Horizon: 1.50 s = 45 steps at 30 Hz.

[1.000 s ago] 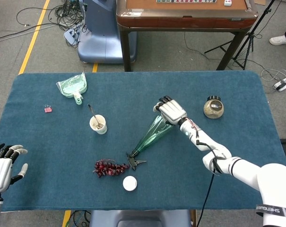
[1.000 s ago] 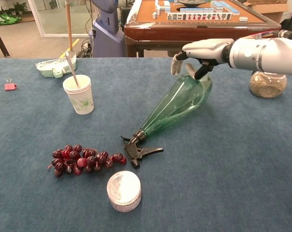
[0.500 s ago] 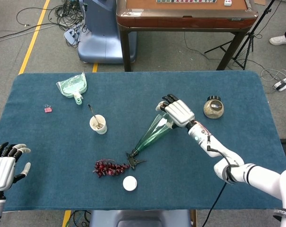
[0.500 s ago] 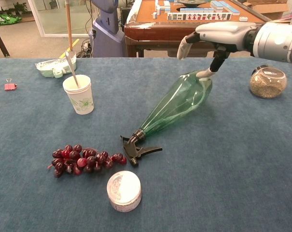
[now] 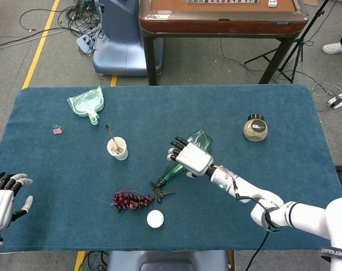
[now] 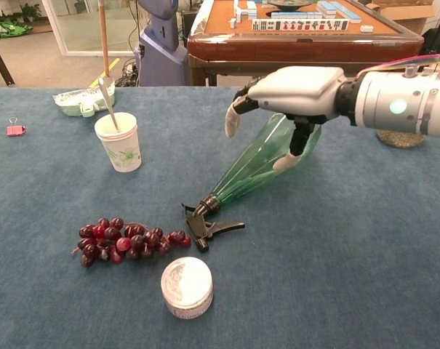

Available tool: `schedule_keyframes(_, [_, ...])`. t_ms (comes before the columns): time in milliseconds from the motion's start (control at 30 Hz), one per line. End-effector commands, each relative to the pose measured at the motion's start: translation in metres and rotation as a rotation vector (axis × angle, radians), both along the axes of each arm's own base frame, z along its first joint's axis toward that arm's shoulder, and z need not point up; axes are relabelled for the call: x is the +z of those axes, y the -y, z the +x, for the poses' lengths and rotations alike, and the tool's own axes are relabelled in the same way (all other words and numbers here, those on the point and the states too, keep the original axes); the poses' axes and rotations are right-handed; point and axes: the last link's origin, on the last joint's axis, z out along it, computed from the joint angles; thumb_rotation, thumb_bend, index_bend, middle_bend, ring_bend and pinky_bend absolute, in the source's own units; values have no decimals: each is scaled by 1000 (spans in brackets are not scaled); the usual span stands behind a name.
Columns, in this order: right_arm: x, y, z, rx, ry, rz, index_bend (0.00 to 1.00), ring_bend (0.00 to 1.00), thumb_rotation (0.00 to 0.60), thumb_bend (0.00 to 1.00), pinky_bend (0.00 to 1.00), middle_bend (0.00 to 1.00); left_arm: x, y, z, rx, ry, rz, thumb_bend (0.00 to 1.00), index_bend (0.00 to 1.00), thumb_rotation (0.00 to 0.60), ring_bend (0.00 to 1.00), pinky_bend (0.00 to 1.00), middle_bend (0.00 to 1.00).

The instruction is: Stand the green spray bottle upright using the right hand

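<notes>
The green spray bottle [image 5: 185,157] lies tilted, black nozzle on the table — the right hand [image 5: 189,158] has moved from its base to mid-body, fingers spread, gripping nothing.

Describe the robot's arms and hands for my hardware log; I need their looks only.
The right hand has a pale grey shell with black finger segments and light tips. Its forearm is a silver-white cylinder with a small green light; thin wires run along the wrist. The left hand looks alike: a white back and black fingers with pale tips.
</notes>
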Motion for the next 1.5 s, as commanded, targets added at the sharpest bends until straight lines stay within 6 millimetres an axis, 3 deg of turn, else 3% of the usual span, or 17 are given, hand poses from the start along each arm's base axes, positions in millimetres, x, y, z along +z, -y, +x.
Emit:
schedule_keyframes(33, [-12, -3, 3, 31, -32, 11, 307, 88, 600, 11, 101, 253, 1, 1, -1, 3, 0, 2, 376, 357, 600, 207, 97, 267])
schedule_keyframes(467, [-47, -3, 13, 157, -152, -24, 307, 88, 600, 53, 101, 253, 4, 6, -6, 18, 3, 12, 377, 357, 600, 207, 97, 267])
schedule_keyframes(800, [-63, 0, 17, 170, -206, -25, 307, 88, 600, 97, 101, 253, 7, 9, -13, 35, 4, 19, 377, 357, 600, 207, 97, 267])
schedule_keyframes(933, [-66, 2, 18, 164, -211, -27, 312, 88, 600, 172, 101, 266, 8, 10, -15, 37, 5, 24, 377, 357, 600, 207, 97, 267])
schedule_keyframes(1167, [-70, 6, 16, 148, -214, -33, 398, 102, 600, 296, 101, 337, 9, 11, -17, 42, 4, 24, 377, 357, 600, 207, 97, 267])
schedule_keyframes(1500, [-69, 11, 12, 105, -175, -36, 515, 181, 600, 332, 101, 434, 8, 11, -18, 45, 1, 24, 377, 357, 600, 207, 97, 267])
